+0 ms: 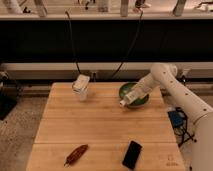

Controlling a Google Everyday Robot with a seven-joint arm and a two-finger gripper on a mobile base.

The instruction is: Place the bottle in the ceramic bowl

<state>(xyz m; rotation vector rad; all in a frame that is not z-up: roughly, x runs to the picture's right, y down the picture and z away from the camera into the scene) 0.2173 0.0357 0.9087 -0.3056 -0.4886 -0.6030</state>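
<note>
Wooden table, seen from the front. Near left edge: a reddish-brown oblong item, lying flat. Back left of centre: a clear plastic container, upright. Near edge, right of centre: a black phone. Back right: the bottle, tilted, cap end low over the near-left rim of the green ceramic bowl. The gripper sits above the bowl, fingers clamped on the bottle's upper end. The white arm reaches in from the right.
</note>
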